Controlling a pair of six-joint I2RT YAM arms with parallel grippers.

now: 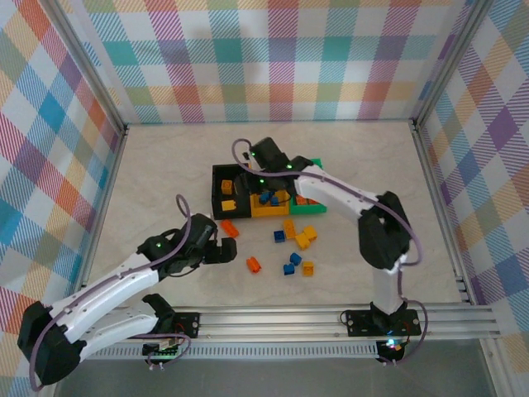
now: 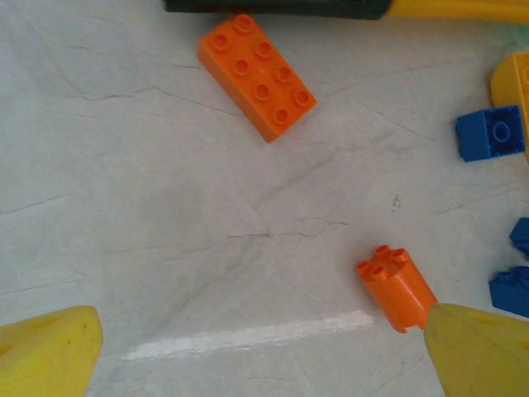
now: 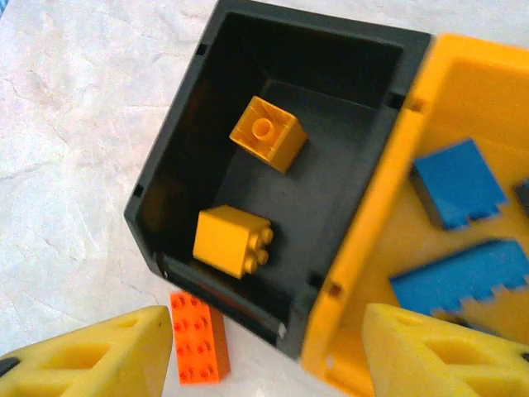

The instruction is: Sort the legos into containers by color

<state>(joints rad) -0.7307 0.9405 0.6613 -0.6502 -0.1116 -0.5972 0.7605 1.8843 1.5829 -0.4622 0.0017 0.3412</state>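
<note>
Three bins sit in a row in the middle of the table [image 1: 165, 165], side by side: black bin [image 1: 220, 198] on the left, yellow-orange bin [image 1: 273, 214] in the middle, green bin [image 1: 312, 209] on the right.

The right gripper [image 3: 264, 339] hangs over the black bin's near corner, jaws parted with nothing between them. Inside that bin there's a yellow brick [image 3: 266, 132] sitting hollow side up and a second yellow brick [image 3: 231, 240] tipped on its side. Blue bricks [image 3: 457, 182] lie in the yellow-orange bin. Something orange shows in the green bin, but I can't make out more than that.

The left gripper [image 2: 264, 351] is low over the table in front of the black bin, jaws spread wide and holding nothing. A small orange brick [image 2: 397, 285] lies on its side right at one fingertip; can't tell if they actually touch. An orange oblong brick [image 2: 256, 74] lies flat, studs up, just in front of the black bin.

The other loose legos [image 1: 304, 240], blue and yellow ones, are scattered on the table in front of the yellow-orange and green bins.
</note>
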